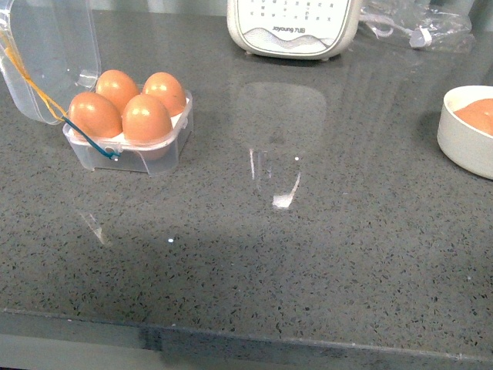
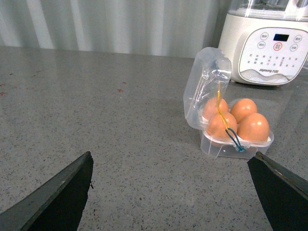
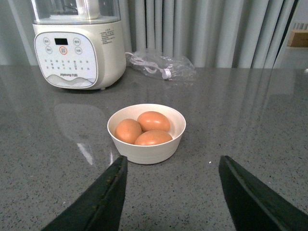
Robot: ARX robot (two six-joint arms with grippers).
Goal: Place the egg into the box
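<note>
Plainly, four eggs (image 1: 145, 118) stood on end in the box (image 1: 158, 162); three lay sideways in the bowl (image 3: 149, 153); left gripper (image 2: 171, 161) and right gripper (image 3: 173, 161) gaped, empty.

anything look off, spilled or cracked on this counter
Nothing stands out. The box sits flat with its lid standing open and all four cells filled with intact-looking eggs. Three more lie whole in the white bowl. No spill shows on the counter.

I see a grey speckled counter (image 1: 308, 270); a white blender (image 3: 77, 53) stands at its far side; a clear bag (image 3: 161, 65) with a cable lies near it; a white bowl (image 3: 149, 153) sits closer, apart; a pale curtain (image 3: 216, 29) hangs behind.
</note>
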